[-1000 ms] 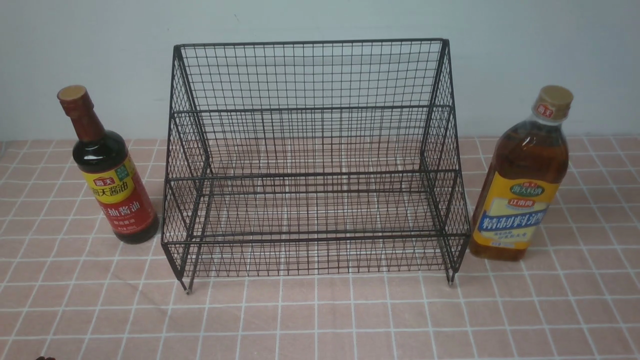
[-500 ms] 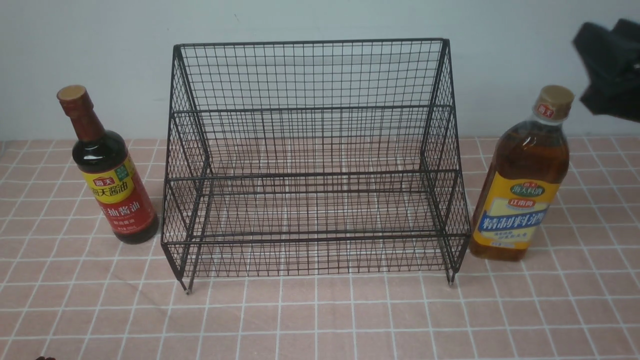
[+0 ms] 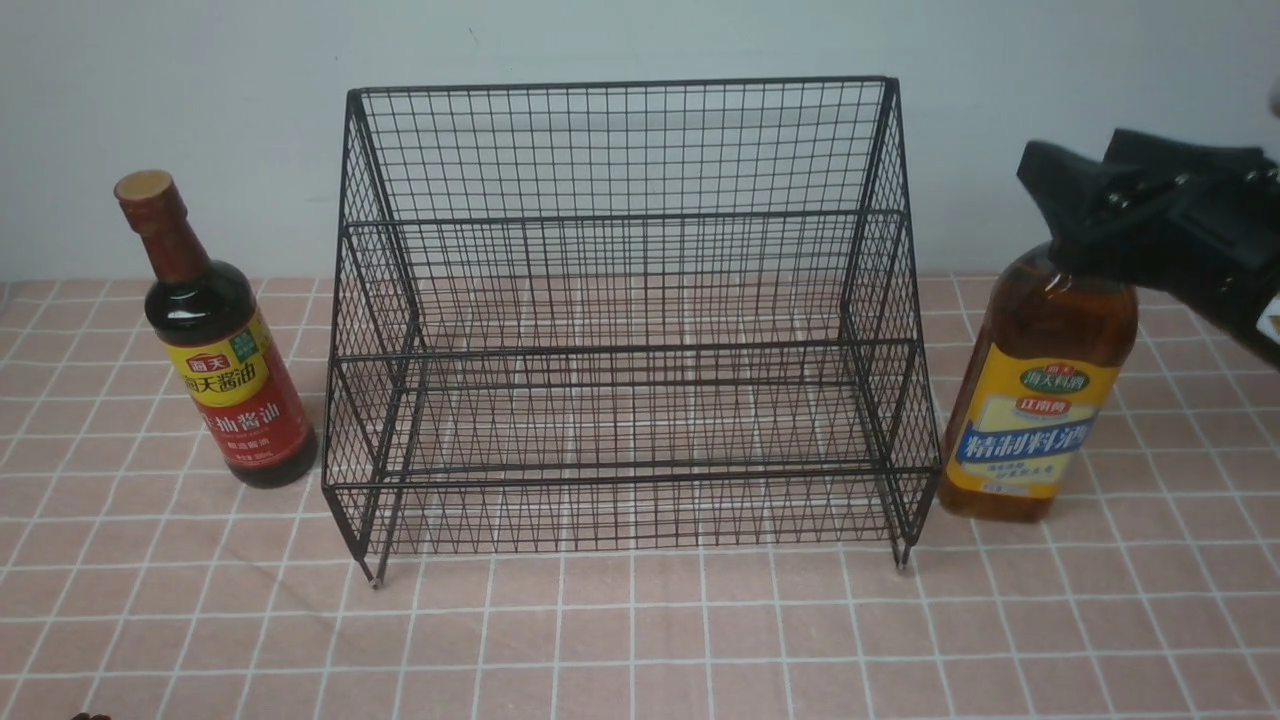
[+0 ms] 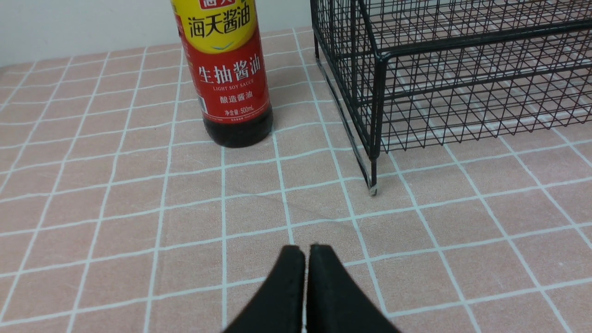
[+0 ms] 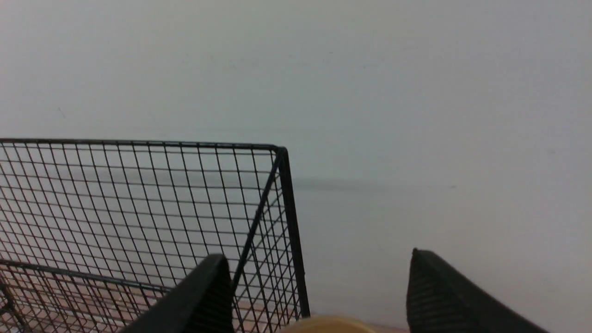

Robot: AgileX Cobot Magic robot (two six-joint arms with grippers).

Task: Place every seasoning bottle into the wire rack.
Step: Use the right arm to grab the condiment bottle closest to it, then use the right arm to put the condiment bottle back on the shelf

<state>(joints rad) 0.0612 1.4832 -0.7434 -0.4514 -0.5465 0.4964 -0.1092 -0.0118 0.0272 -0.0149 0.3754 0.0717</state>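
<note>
**While right tool brackets the cap, both bottles stand outside the rack**

Where the black right tool (image 3: 1080,190) comes in from the right edge of the front view, it sits at cap height over the wider amber-liquid bottle (image 3: 1040,400) with the yellow-blue label, hiding the cap from that side. Right wrist view: its fingers (image 5: 203,296) are spread wide. The tan cap (image 5: 328,324) shows low between them, with a gap on each side. No contact seen.

Amber-liquid bottle upright on the worktop (image 3: 640,640), a pink cloth with white grid lines, just beside the rack's right side.

Large black wire-mesh rack (image 3: 630,480), two steps and a tall back, stands at centre on short feet. Both steps bare.

Slim dark soy-sauce bottle (image 3: 225,370), red-and-yellow label and red neck, upright on the worktop just beside the rack's left side, not touching it.

Left tool (image 4: 305,252): black fingers pressed together, nothing between them. Low over the cloth, well short of the soy-sauce bottle and of the rack's front left foot. Out of frame in the front view.

Pale wall (image 3: 200,100) behind everything.
</note>
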